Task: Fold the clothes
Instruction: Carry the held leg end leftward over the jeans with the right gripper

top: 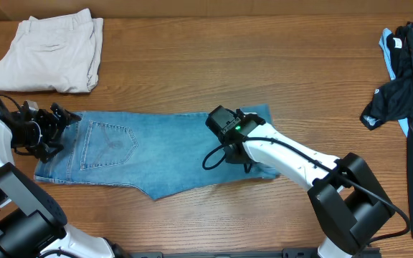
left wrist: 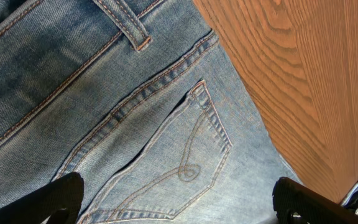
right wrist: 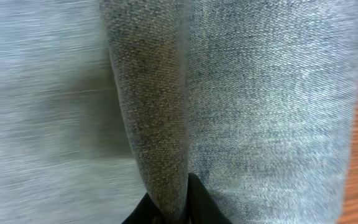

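Observation:
The light blue jeans (top: 149,147) lie flat across the table front, waist to the left, a back pocket (top: 110,142) facing up. My left gripper (top: 54,123) is open at the waist end, fingers spread over the pocket (left wrist: 185,168). My right gripper (top: 224,122) is over the leg part and is shut on a raised fold of denim (right wrist: 157,124) pinched between its fingers (right wrist: 169,208). The leg cuffs lie near the right gripper's arm.
Folded cream-beige trousers (top: 49,54) lie at the back left. A black garment with white lettering and light blue trim (top: 407,79) lies at the right edge. Bare wood (top: 249,57) fills the back middle.

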